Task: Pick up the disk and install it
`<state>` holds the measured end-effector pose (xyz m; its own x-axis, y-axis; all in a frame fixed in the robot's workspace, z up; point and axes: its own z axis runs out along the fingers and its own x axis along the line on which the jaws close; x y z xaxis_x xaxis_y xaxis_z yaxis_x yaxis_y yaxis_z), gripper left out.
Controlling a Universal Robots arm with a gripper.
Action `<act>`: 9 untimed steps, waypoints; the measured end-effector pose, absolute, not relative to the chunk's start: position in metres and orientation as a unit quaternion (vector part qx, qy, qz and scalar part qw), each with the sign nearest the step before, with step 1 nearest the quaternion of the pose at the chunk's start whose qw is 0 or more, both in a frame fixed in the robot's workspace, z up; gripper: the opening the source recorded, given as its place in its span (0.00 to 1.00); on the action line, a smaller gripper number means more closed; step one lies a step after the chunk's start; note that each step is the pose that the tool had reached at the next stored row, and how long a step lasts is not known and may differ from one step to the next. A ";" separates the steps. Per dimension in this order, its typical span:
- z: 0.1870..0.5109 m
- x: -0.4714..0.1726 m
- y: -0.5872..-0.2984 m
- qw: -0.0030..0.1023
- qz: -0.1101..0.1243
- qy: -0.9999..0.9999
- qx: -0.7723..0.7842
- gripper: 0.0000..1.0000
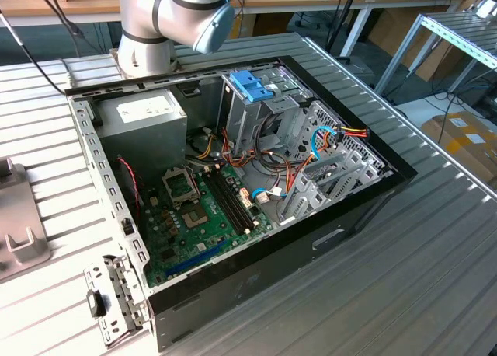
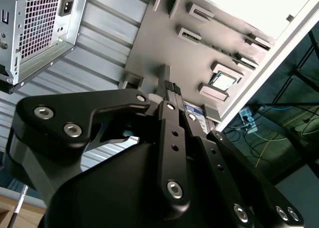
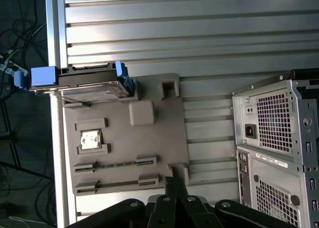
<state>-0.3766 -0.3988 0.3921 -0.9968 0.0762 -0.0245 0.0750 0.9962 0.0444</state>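
Black metal links of your claw (image 3: pixel 175 182) sit nearest in both wrist views, the two fingers drawn together at their tips with nothing between them, so read it as closed and empty. It points down at the near edge of a grey moulded tray (image 3: pixel 149 148), above a small raised block there; the tips are well clear of it. In the exterior view the arm (image 1: pixel 171 14) rises from its base behind the open computer case (image 1: pixel 256 282) and leaves the frame at the top. Across the tray from the claw, past a square silver chip (image 3: pixel 90 139) seated in its pocket, lies the disk (image 3: pixel 82 86). It sits at the tray's far end, and its long axis runs along that end, crosswise to the line from the claw. Light blue rails frame it, and one blue-capped end juts past the tray's side and over the rim of the ribbed metal table (image 3: pixel 149 29). Whether it lies flat or leans on edge is not clear. Bare ribbed table stretches beyond the disk, giving open room there. The case's perforated rear wall stands well apart on the tray's other side. In the exterior view the case lies open on top, with a blue bracket (image 1: pixel 252 84) on its drive cage beside a grey power-supply box (image 1: pixel 147 119).
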 end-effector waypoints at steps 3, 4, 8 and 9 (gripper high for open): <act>0.392 -0.379 -0.399 0.013 0.022 0.999 0.038 0.11; 0.392 -0.380 -0.399 0.013 0.022 0.999 0.038 0.11; 0.392 -0.383 -0.399 0.013 0.022 0.999 0.038 0.11; 0.392 -0.384 -0.399 0.013 0.022 0.999 0.038 0.11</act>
<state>-0.3840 -0.3987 0.3920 -0.9968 0.0762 -0.0245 0.0751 0.9962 0.0444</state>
